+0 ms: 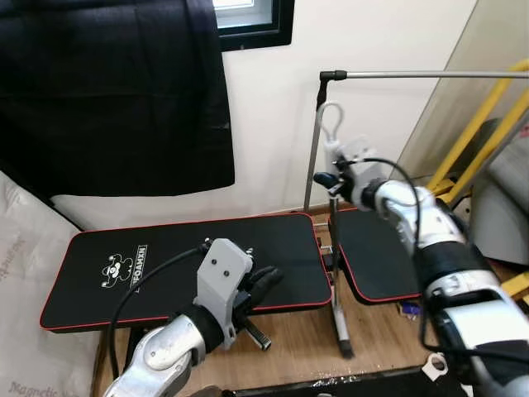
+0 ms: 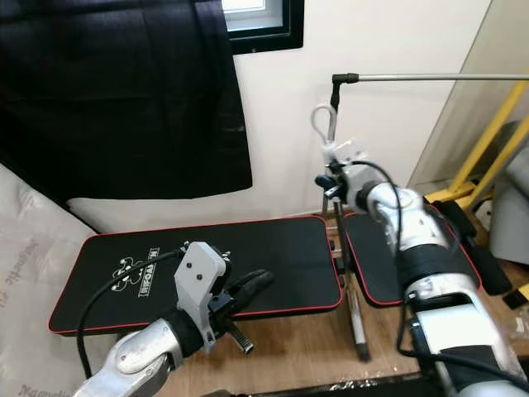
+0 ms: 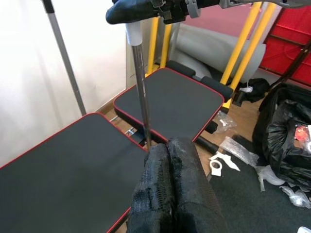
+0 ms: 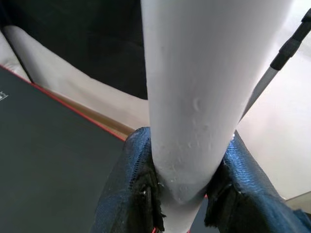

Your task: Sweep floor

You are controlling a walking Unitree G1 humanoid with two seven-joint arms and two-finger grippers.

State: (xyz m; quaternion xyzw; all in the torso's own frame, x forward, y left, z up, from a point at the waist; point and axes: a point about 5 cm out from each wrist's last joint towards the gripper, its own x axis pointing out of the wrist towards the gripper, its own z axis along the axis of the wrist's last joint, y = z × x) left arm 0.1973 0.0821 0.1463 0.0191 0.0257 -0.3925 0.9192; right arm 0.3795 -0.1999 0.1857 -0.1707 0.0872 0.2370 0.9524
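The broom's metal shaft [image 1: 335,248] stands upright between two black pads, topped by a white grip [image 4: 184,97] with a hanging loop [image 1: 331,116]. My right gripper [image 1: 329,178] is shut on that white grip; in the right wrist view both black fingers [image 4: 126,194] press its sides. The broom's lower end reaches the wooden floor [image 1: 343,347]; I cannot make out its head. My left gripper [image 1: 269,277] hovers over the front edge of the larger pad, shut with nothing in it. Seen from the left wrist, its fingertips [image 3: 170,160] lie close to the shaft [image 3: 141,97].
Two black pads with red trim, a large one [image 1: 165,256] and a smaller one [image 1: 372,256], lie low ahead. A metal rail [image 1: 413,74] on a pole stands behind them. Yellow bars [image 1: 479,124] rise at the right. A black bag [image 3: 286,141] and scraps [image 3: 228,155] lie on the floor.
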